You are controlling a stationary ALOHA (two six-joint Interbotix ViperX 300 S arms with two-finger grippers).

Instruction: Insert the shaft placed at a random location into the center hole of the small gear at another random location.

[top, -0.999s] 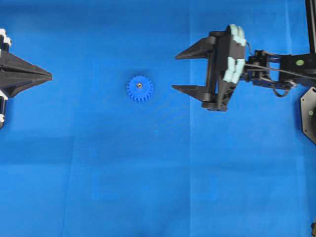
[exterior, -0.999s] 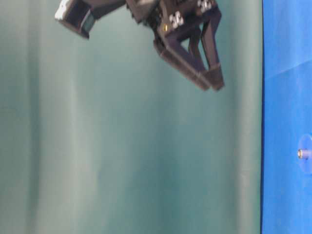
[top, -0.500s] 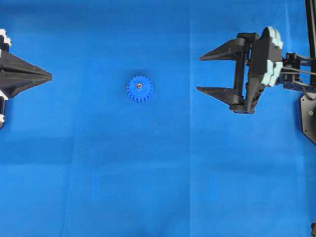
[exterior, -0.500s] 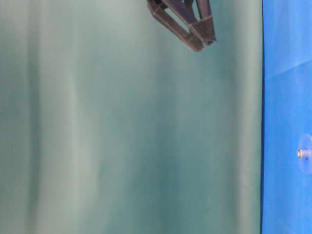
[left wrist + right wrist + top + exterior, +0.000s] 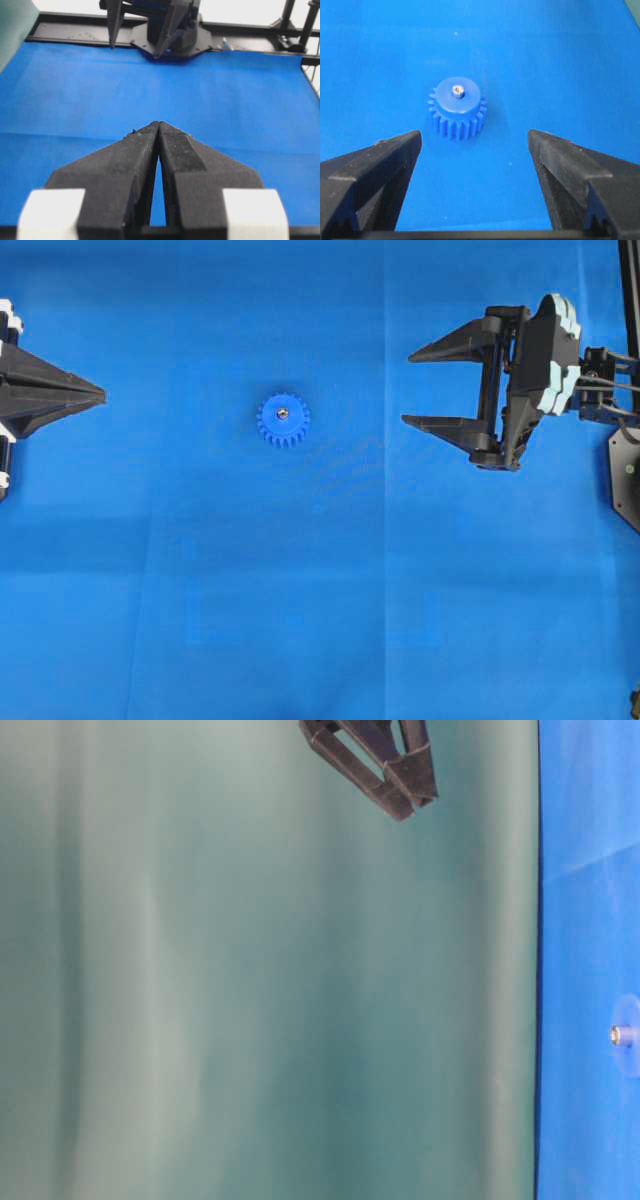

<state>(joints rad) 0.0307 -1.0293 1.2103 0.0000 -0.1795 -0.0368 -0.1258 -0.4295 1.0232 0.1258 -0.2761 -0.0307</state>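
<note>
The small gear lies flat on the blue mat, left of the middle in the overhead view. The shaft stands upright in its center hole, its silvery tip showing above the hub; the hole itself is hidden by the shaft. The right wrist view shows the small gear and shaft ahead of the fingers. My right gripper hangs open and empty well to the gear's right, raised off the mat. My left gripper is shut on nothing at the left edge, tips pointing toward the gear.
In the table-level view the shaft juts from the gear at the right edge, and my right gripper's fingertips show at the top. The right arm's base stands at the mat's far edge in the left wrist view.
My right gripper, open and empty, has pulled back to the right and upward, away from the gear. The gear, the shaft and the left gripper have not moved.
</note>
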